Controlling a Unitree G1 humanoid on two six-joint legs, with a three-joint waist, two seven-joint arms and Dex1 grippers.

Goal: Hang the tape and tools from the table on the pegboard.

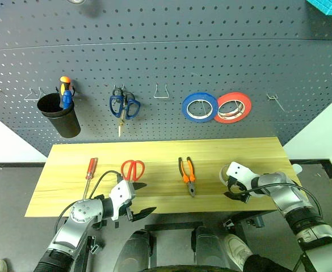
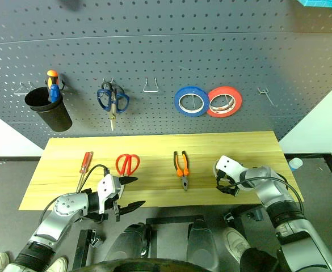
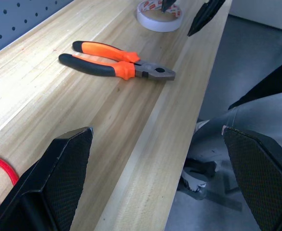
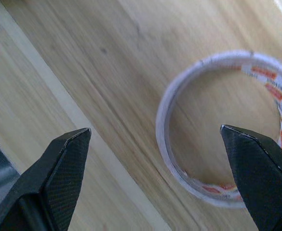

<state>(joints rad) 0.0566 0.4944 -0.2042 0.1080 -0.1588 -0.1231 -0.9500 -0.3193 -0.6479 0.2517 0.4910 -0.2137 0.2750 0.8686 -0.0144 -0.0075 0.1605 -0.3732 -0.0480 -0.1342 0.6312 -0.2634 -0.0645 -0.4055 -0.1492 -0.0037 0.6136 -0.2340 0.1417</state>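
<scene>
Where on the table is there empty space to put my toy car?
The table's back strip below the pegboard is bare. There is also an open patch between the pliers and the tape. The front left is crowded: the screwdriver, the scissors and the left end effector.

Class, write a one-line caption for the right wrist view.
Open right gripper poised over the tape on the table.
</scene>
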